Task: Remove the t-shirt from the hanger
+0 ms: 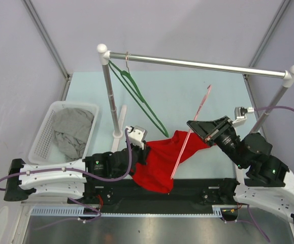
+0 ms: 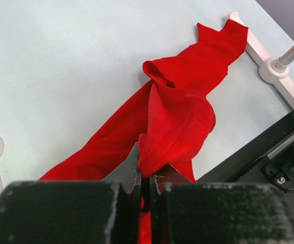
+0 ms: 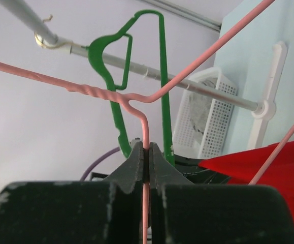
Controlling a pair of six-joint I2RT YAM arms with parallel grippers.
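The red t-shirt (image 1: pixel 159 161) lies crumpled on the table between the arms. My left gripper (image 1: pixel 140 154) is shut on a fold at its left edge, and the cloth shows pinched between the jaws in the left wrist view (image 2: pixel 148 175), with the shirt (image 2: pixel 180 109) trailing away over the table. My right gripper (image 1: pixel 193 127) is shut on the pink wire hanger (image 1: pixel 189 134) and holds it tilted above the shirt. The right wrist view shows the jaws (image 3: pixel 147 151) clamped on one of the hanger's shoulders, one pink arm crossing in front of the shirt (image 3: pixel 279 168).
A green hanger (image 1: pixel 136 94) hangs on the metal rail (image 1: pixel 197 65) at the left, also seen in the right wrist view (image 3: pixel 162 76). A white basket (image 1: pixel 40 137) with grey cloth stands at the far left. The rack's posts (image 1: pixel 111 101) stand near both arms.
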